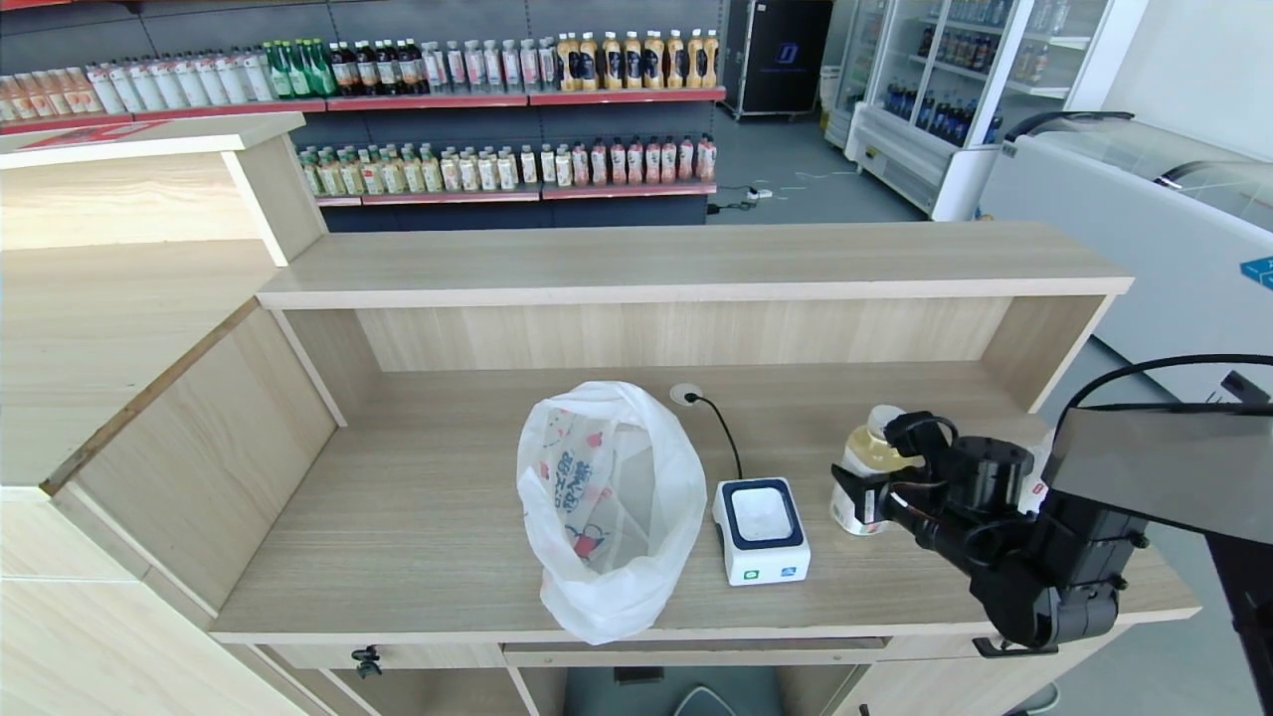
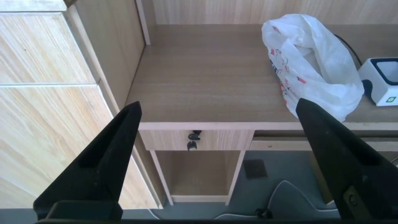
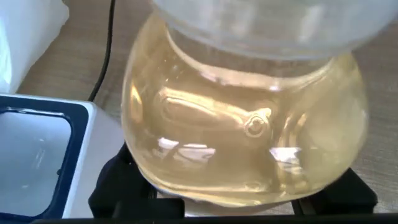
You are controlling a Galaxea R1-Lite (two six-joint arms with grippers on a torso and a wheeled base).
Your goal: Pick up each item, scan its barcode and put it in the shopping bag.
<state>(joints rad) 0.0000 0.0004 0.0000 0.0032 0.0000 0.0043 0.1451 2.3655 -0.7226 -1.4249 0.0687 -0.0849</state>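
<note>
Bottle (image 1: 863, 455) of pale yellow drink is sitting upright between the fingers of the right end effector (image 1: 883, 469), which is clamping it on both sides; whether its base is touching the desk (image 1: 398, 517) cannot be told. In the right wrist view the bottle's rounded shoulder (image 3: 242, 124) is bulging just in front of the camera, with the dark fingers (image 3: 124, 190) pressing against its lower part. The white and blue scanner (image 1: 761, 527) is lying just beside this end effector, on its left, with a black cable (image 1: 721, 428) running away from it. The white shopping bag (image 1: 607, 507) is standing open farther to the left, touching the scanner's other side. The left end effector (image 2: 219, 104) is hanging with its fingers spread wide apart and gripping nothing. Beyond and below it are showing the desk's front edge, a locked drawer (image 2: 194, 140), and, off to its right, the shopping bag (image 2: 311, 59).
</note>
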